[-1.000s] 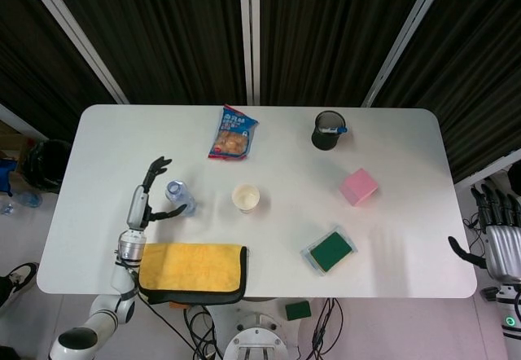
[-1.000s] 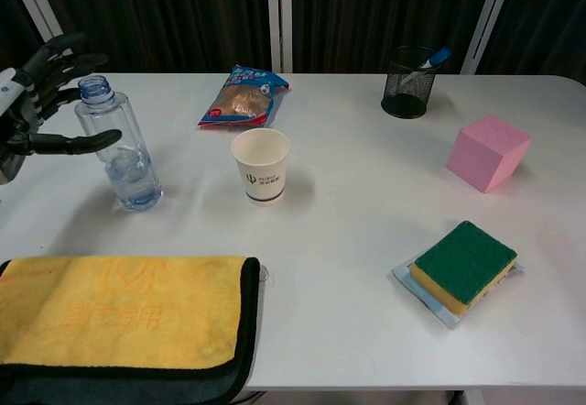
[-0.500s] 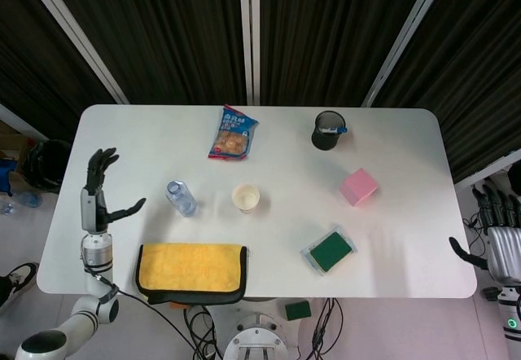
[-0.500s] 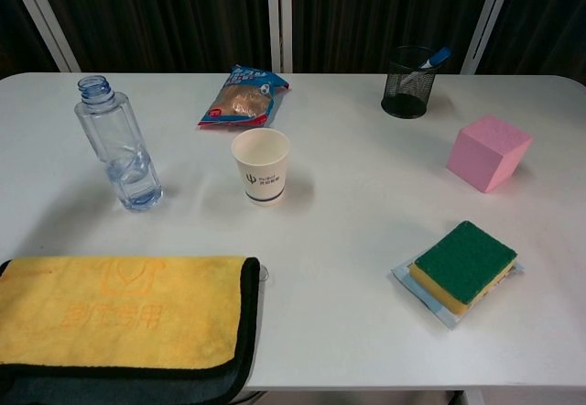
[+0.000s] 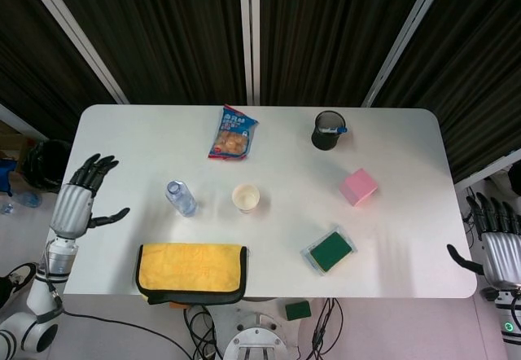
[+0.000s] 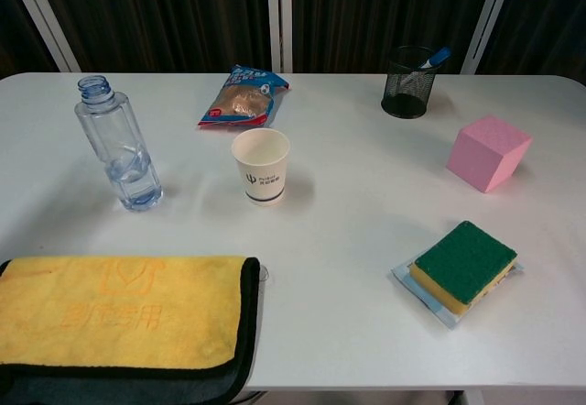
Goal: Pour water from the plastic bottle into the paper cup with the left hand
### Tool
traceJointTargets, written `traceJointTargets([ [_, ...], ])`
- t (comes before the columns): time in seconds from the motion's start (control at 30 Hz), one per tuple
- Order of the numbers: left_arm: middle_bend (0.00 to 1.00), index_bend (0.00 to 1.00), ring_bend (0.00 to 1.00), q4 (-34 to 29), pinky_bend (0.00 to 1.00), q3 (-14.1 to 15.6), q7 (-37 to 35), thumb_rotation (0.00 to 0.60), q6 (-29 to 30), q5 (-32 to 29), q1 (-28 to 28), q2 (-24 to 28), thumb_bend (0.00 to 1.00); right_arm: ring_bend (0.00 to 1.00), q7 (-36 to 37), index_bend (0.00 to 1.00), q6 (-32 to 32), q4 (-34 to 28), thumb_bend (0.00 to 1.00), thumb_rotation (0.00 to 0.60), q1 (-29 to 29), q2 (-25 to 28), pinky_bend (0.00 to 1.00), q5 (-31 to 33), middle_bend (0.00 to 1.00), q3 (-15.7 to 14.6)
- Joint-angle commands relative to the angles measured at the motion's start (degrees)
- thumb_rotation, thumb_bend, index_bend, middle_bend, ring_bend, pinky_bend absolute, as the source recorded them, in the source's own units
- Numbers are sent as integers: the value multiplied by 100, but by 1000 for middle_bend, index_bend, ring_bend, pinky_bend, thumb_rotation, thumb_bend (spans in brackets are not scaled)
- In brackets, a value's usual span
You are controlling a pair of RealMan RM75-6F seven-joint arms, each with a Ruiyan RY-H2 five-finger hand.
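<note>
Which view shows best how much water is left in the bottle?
The chest view: it shows the bottle from the side, with water only near the bottom. The head view looks down on its open neck, hiding the level.

I'm looking down on a white table (image 5: 146, 132) with rounded corners, and near its left side the uncapped plastic bottle (image 6: 119, 144) stands upright with the paper cup (image 6: 261, 164) just to its right, the two apart. Along the near edge on my left lies a folded yellow towel (image 6: 119, 309) with a dark border, while a snack bag (image 6: 243, 95) lies flat beyond the cup. Off to the right I've got a black mesh pen holder (image 6: 407, 82) at the back, a pink cube (image 6: 489, 152) nearer me, and a green sponge (image 6: 462, 263) closest to the near edge.
</note>
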Motion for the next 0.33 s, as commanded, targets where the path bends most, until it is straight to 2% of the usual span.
traceJointTargets([
  [0.03,43,85,20,-1088,185,601,2101,378,-579,38,515,728,62,0,-13,0,-75,110,196,507,-16,-63,0,-1,0,-72],
  [0.17,19,59,0,-1108,165,646,2516,266,-633,-69,696,592,59,0,-43,0,-186,244,188,507,-23,-118,0,-20,0,-166],
  [0.33,19,51,0,-1108,147,583,2590,191,-726,-164,773,532,50,0,-95,0,-248,346,188,508,-3,-208,0,-21,0,-183],
])
